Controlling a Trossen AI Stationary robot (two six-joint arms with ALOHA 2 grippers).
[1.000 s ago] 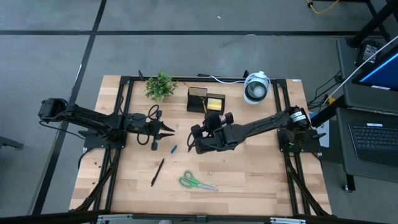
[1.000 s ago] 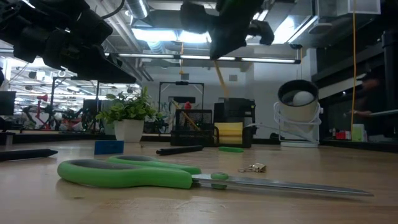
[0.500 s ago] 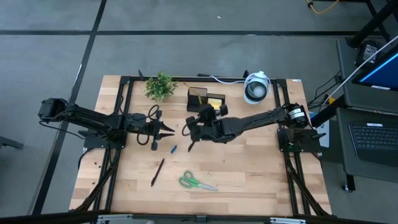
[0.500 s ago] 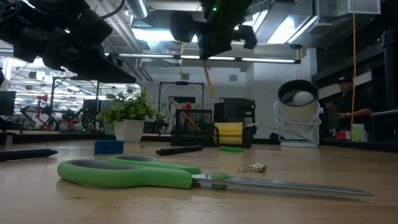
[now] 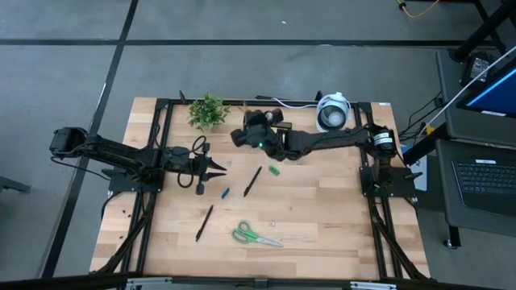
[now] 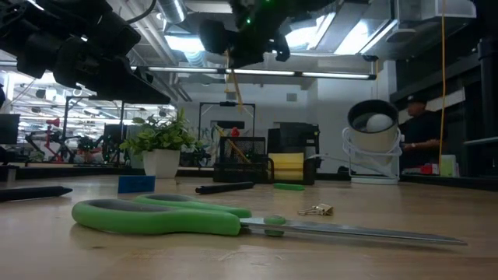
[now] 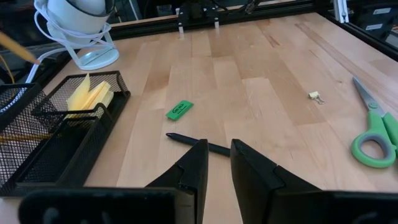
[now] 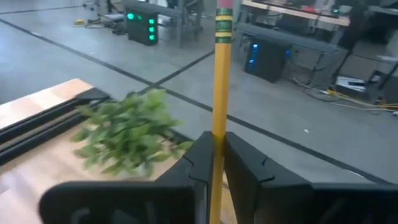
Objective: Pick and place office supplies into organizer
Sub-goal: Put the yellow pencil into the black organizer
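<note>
Overhead, a wooden table [image 5: 322,234] with two dark robot arms reaching in from either side. The right gripper [image 5: 256,129] hovers above the black mesh organizer [image 7: 37,146] near the table's 12 o'clock edge, its fingers [image 8: 199,163] pinched on a yellow pencil [image 8: 219,93] held upright, eraser end up. In the low view the pencil hangs slanted under the gripper, above the organizer. A second pencil [image 6: 233,149] already leans inside the organizer, and a yellow sticky pad [image 7: 87,96] sits in its lower section.

The left gripper [image 5: 219,167] waits toward the table's 9 o'clock side, above the wood, its fingers [image 7: 193,171] a narrow gap apart and holding nothing.

Loose on the table: a black pen [image 5: 252,180] near the centre, with a small green piece [image 5: 274,170] just beside it at its 2 o'clock; a small blue piece [image 5: 225,192] at the pen's 8 o'clock; another black pen [image 5: 205,222] toward 7 o'clock; green scissors [image 5: 254,235] near 6 o'clock; a tiny binder clip [image 7: 315,96] close to the scissors.

A potted plant [image 5: 208,111] stands at 11 o'clock, a round white device [image 5: 331,113] with a cord at 1 o'clock. A person [image 6: 420,140] shows in the room beyond
</note>
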